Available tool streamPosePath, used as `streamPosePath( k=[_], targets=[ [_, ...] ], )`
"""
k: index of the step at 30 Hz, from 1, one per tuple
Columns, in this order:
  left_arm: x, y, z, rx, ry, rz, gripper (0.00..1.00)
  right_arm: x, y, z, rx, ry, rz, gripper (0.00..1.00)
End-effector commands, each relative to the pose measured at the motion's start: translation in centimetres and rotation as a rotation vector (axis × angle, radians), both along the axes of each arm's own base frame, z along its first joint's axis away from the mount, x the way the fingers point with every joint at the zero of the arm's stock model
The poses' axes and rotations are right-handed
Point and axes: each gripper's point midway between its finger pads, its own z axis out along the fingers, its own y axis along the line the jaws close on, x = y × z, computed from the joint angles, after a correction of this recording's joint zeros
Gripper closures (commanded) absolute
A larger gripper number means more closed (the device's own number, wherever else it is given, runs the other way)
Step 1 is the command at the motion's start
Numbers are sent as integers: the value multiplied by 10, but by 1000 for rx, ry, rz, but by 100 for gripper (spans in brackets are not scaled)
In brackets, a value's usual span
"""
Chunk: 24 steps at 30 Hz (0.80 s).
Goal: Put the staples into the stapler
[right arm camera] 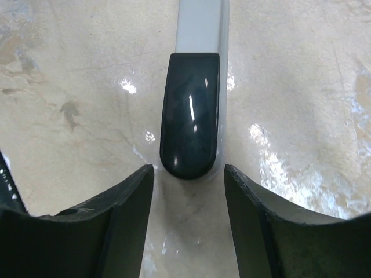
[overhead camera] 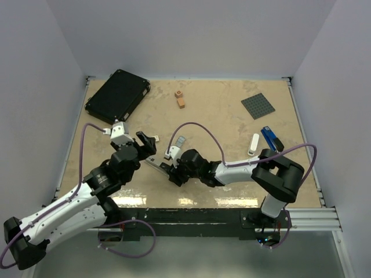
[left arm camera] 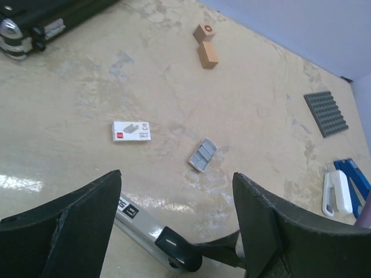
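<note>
The stapler (overhead camera: 154, 164) lies flat on the table, a slim silver bar with a black end. In the right wrist view its black end (right arm camera: 191, 116) sits just beyond my right gripper (right arm camera: 189, 169), whose fingers stand open on either side and touch nothing. My left gripper (left arm camera: 177, 176) hovers open over the stapler's silver body (left arm camera: 136, 223); nothing is between its fingers. The staples (left arm camera: 203, 154), a small flat grey block, lie loose on the table beyond the stapler, also visible as the staples (overhead camera: 180, 141) from above.
A white card with a red mark (left arm camera: 131, 131) lies left of the staples. Two brown blocks (overhead camera: 180, 98), a grey studded plate (overhead camera: 258, 106) and a black case (overhead camera: 119, 95) sit farther back. A white bar (overhead camera: 253, 143) and blue stapler (overhead camera: 271, 139) lie at the right.
</note>
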Motion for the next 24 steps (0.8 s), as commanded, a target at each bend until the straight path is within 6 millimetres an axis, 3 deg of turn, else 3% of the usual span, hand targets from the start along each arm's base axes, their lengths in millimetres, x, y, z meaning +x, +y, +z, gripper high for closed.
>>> streamPosePath(
  k=[1,2,3,4,5,6,7,8,10,11,16,17,24],
  targets=[
    [13,38,25,105,-23,122,18,-8,-6,27,18,31,-12,42],
    [17,43,27,120,-14,126,18,-6,-3,37,25,28,-15,40],
    [21,40,34,112,-3,86,18,-9,-9,35,-19,51,-17,39],
    [31,57,30,129,24,135,18,-8,-10,41,-29,50,-25,39],
    [35,63,30,156,35,129,17,-3,-5,54,-20,41,-34,39],
    [38,62,35,149,40,102,17,-5,-10,53,-54,54,-37,39],
    [44,76,33,176,60,128,17,-5,-11,55,-69,60,-39,39],
    [47,80,34,183,64,126,17,-1,-6,67,-60,50,-41,39],
    [52,90,38,204,73,126,17,-1,-10,60,-130,67,-48,39],
    [53,93,40,212,70,132,17,4,-5,68,-125,60,-50,39],
    [50,111,30,245,34,199,17,11,-5,61,-211,71,-73,40],
    [48,112,24,248,40,201,17,14,-2,59,-223,71,-76,41],
    [42,122,31,259,11,237,17,15,4,42,-281,98,-61,58]
  ],
)
